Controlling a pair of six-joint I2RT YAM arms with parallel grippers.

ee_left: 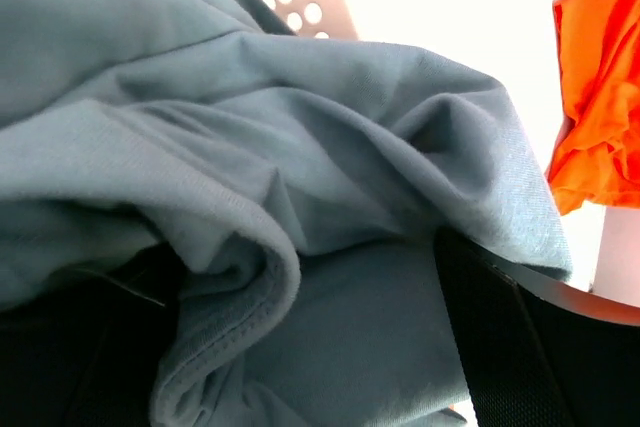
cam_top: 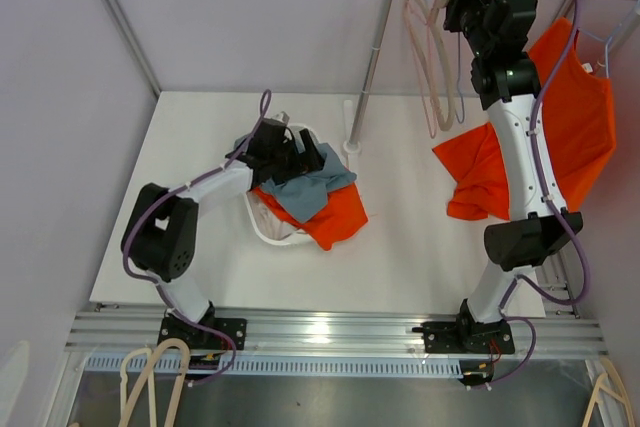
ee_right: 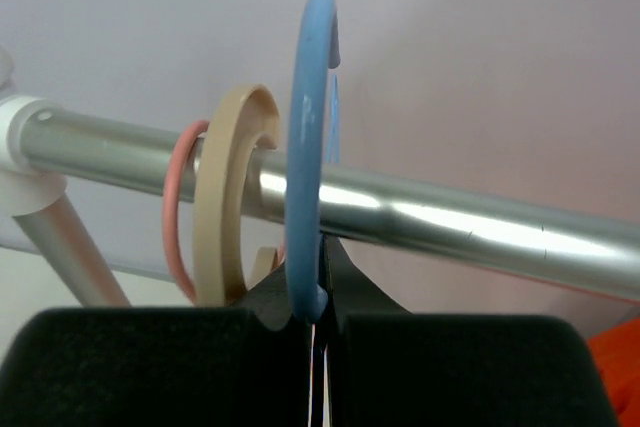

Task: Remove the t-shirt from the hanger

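**Grey-blue shirt in the basket, blue hanger on the rail**

We see the grey-blue t-shirt [cam_top: 318, 190] lying crumpled on top of the white basket [cam_top: 262, 229], which stands in the left half of the worktop [cam_top: 420, 257], about midway between its near and far edges. The shirt is off any hanger. Under it an orange garment [cam_top: 342, 219] spills over the basket's rim onto the worktop.

The left gripper [cam_top: 305, 157] sits low over the basket. Its jaws stand wide apart, and the grey-blue cloth lies loose in folds between them, not pinched.

The blue hanger [ee_right: 305, 177] hooks over the metal rail [ee_right: 450, 217] above the worktop's far right corner. The right gripper [ee_right: 320, 297] is raised to it, its jaws closed tight on the lower end of the blue hook. Just beside that hook a beige hanger [ee_right: 235, 197] and a pink hanger [ee_right: 178, 207] also hang from the rail.

Behind the right arm an orange t-shirt [cam_top: 580, 117] hangs below the rail, near the worktop's right edge. We cannot tell how it is fastened there.
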